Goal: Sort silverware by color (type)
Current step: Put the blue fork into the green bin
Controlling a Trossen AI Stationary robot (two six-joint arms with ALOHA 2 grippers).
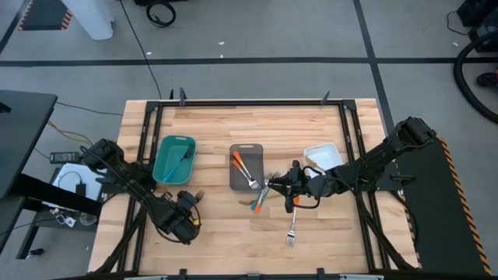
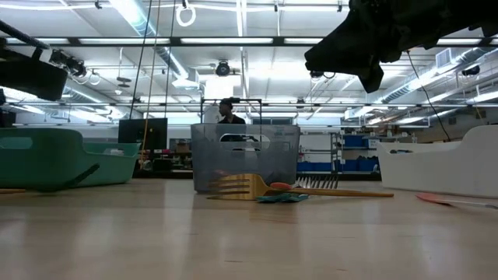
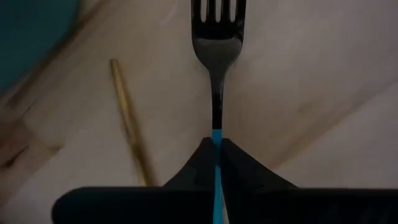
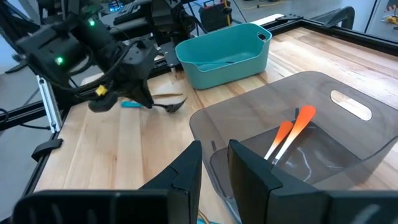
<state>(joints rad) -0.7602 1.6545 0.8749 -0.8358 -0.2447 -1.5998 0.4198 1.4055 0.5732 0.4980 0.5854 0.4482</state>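
My left gripper (image 1: 184, 222) (image 3: 217, 146) stands near the table's front left, pointing steeply down, shut on a blue-handled fork (image 3: 217, 37) whose silver tines stick out ahead of the fingers. A gold-handled utensil (image 3: 127, 118) lies flat on the wood beside it. My right gripper (image 4: 215, 165) hovers over the near right edge of the grey tray (image 1: 233, 180), its fingers a little apart with nothing between them. Two orange-handled forks (image 4: 292, 127) lie inside that tray. More silverware (image 1: 261, 198) lies on the table in front of it. My left gripper pinches the fork's blue handle (image 3: 216, 138) between its two fingertips, where the blue meets the metal neck. The fingers come from above, slanting, and lie across the handle. The fork (image 4: 171, 107) sticks out roughly level, close over the wood; whether it is clear, I cannot tell.
A teal tray (image 1: 163, 167) with a dark utensil stands at the left, a white tray (image 1: 323, 155) at the right. An orange-handled fork (image 1: 292, 228) lies nearer the front edge. Black frame rails run along the table's sides. A person stands in the room beyond.
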